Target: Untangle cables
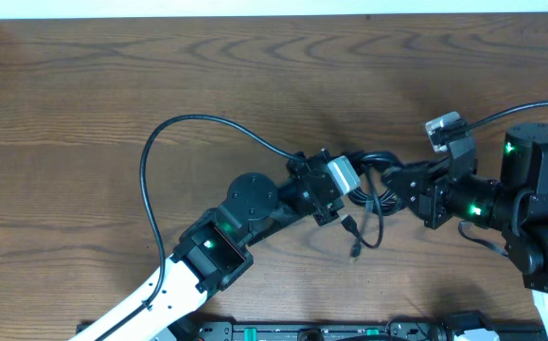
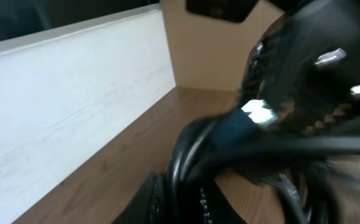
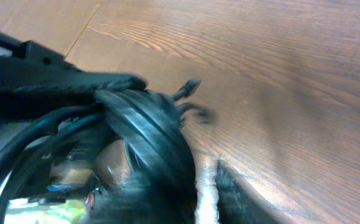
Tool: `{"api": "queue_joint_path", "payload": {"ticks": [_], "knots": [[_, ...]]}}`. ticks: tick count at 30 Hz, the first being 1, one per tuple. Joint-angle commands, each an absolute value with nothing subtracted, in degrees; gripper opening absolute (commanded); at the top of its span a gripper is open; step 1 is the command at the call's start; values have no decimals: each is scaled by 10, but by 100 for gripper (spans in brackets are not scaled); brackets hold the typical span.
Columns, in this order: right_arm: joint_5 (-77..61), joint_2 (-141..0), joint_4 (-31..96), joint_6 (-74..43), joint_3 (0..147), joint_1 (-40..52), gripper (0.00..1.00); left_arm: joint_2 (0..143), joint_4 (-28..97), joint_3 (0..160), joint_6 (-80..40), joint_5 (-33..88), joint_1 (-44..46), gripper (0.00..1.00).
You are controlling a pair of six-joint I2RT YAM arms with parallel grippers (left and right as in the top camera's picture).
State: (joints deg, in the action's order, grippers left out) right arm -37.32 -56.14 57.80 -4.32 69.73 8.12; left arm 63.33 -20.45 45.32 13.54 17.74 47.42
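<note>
**Position of the work.** The cables (image 1: 373, 180) hang in a bundle of loops above the middle of the surface (image 1: 255, 76), slightly toward its right edge. The bundle sits directly between the two arm tips. One loose run hangs out of the bundle toward the near edge. A small plug (image 1: 347, 225) hangs beside this run.

**Left gripper.** The left gripper (image 1: 335, 189) reaches in from the near left corner and meets the left side of the bundle. Its jaws are together, clamped on the cables. In the left wrist view the black loops (image 2: 192, 149) fill the lower frame, blurred and very close to the lens.

**Right gripper.** The right gripper (image 1: 398, 182) reaches in from the right edge and touches the right side of the bundle. In the right wrist view a coil of cable (image 3: 148, 124) lies against one black finger (image 3: 49, 84). The view is blurred, but these jaws are apart; it cannot be told whether they are moving.

**Other items.** A thicker arm cable (image 1: 150, 161) arcs above the left arm, apart from the bundle.
</note>
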Motion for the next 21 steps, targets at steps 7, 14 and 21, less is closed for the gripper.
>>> {"api": "queue_joint_path", "payload": {"ticks": [7,14,21], "knots": [[-369,-570,585,16,704,76,1,620,-229,457,78,137,480,7],[-368,-570,579,16,704,76,1,617,-232,457,52,119,480,27],[-368,-570,578,16,704,75,1,607,-214,457,39,114,480,43]]}}
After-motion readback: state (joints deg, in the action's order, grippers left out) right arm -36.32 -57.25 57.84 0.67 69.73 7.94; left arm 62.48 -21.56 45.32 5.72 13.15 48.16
